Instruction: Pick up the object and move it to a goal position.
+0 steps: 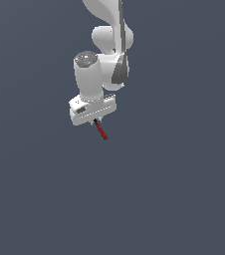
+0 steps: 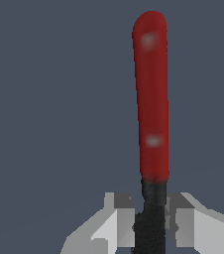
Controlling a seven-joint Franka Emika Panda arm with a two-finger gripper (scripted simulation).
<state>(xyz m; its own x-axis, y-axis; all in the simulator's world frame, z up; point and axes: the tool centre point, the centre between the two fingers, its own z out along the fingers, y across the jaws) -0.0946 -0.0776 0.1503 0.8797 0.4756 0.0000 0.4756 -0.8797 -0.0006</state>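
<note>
Plain dark grey-blue backdrop all round, no bench edge or goal marker visible anywhere. White Panda gripper with jaws clenched on the black end of the small thin black-and-red rod, pinched from both sides per the wrist view. Red end sticking straight out past the fingertips, long axis angled down toward the exterior view's right. Nothing nearby to bump into. Probably mid-carry, just can't tell where to.

A bare simulated scene: flat, featureless slate-grey backdrop, no furnishings, rendered surfaces.
</note>
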